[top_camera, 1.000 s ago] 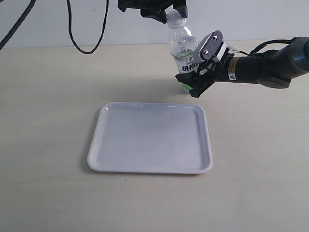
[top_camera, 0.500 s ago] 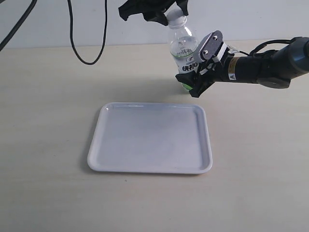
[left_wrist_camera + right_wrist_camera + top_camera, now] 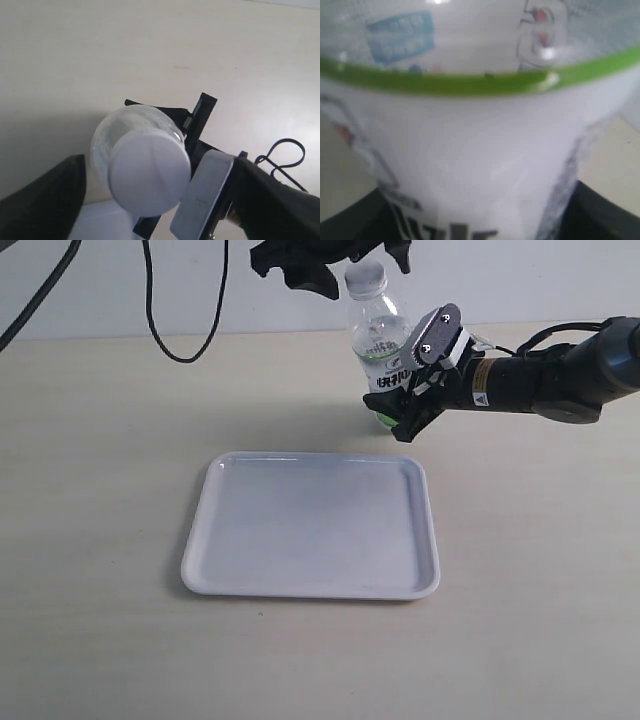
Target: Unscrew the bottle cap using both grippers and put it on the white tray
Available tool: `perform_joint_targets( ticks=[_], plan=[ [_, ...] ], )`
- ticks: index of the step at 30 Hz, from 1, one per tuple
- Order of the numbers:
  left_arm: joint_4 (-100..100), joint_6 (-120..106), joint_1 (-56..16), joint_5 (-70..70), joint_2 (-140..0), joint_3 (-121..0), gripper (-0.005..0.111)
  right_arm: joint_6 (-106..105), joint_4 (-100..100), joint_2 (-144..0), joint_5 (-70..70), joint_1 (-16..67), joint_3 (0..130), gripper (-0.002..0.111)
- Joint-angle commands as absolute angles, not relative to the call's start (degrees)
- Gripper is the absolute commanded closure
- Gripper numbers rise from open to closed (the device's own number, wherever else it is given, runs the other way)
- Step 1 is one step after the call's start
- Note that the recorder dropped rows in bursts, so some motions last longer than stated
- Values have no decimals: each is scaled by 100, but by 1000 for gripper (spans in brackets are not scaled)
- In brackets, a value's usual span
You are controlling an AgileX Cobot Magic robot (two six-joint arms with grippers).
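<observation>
Left claw [image 3: 347, 256] has spread open off the bottle cap [image 3: 149, 172], cap still on. Right claw [image 3: 414, 382] stays clenched on the bottle [image 3: 380, 340]. Likely regrasping for another twist.

Behind tray [image 3: 310, 530] — bottle [image 3: 378, 335], right of centre.

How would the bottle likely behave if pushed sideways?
Probably light: the bottle looks clear and seems empty. Tall and narrow, it may tip if the right gripper lets go. Its thin-looking walls would likely dent under a hard squeeze.
</observation>
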State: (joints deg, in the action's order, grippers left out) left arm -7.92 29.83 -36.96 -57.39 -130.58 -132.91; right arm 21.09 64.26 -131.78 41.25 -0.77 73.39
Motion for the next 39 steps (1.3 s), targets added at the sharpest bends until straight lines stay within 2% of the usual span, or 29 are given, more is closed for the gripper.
perform_joint_targets(
  ticks=[1, 17, 21, 26, 39],
  plan=[
    [-850, 2162, -3736, -5689, -13062, -13277, 25, 2128, 6465, -13209, 4190, -70, 7300, 108],
    [-611, -432, -3721, -5350, -12981, -13277, 27, 2260, 6547, -13209, 4190, -70, 7300, 108],
    [-611, -432, -3721, -5324, -12981, -13277, 46, 2260, 6556, -13209, 4179, -70, 7300, 108],
    [-611, -545, -3721, -5400, -13045, -13277, 40, 2260, 6556, -13209, 4179, -70, 7300, 108],
    [-611, -545, -3721, -5684, -13055, -13277, 41, 2260, 6549, -13209, 4190, -70, 7300, 108]
  ],
)
